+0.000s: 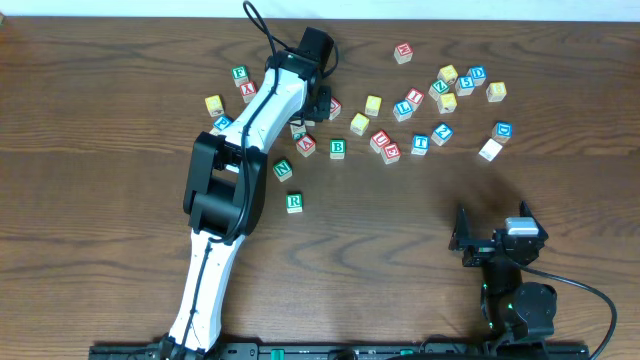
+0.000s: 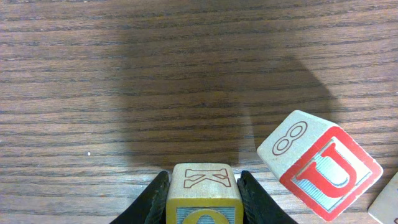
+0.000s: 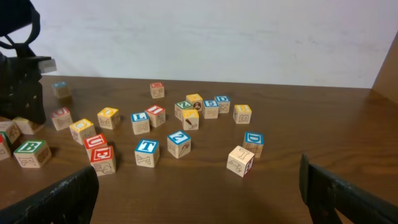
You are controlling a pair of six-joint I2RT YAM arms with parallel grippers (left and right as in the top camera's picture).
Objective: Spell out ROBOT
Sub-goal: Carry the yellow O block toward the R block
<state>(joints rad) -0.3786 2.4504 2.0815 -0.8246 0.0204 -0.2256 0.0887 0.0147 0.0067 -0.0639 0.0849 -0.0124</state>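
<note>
Left wrist camera shows the left gripper (image 2: pixel 202 194) clamped on a K-topped block (image 2: pixel 202 178) beside a red U block (image 2: pixel 323 169), while the right gripper (image 3: pixel 199 180) rests open.

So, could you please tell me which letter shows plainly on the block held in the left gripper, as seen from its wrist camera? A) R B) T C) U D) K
D: in the left wrist view the left gripper is closed on the sides of a block whose facing side reads K, while the red U block sits apart to its right.
</note>
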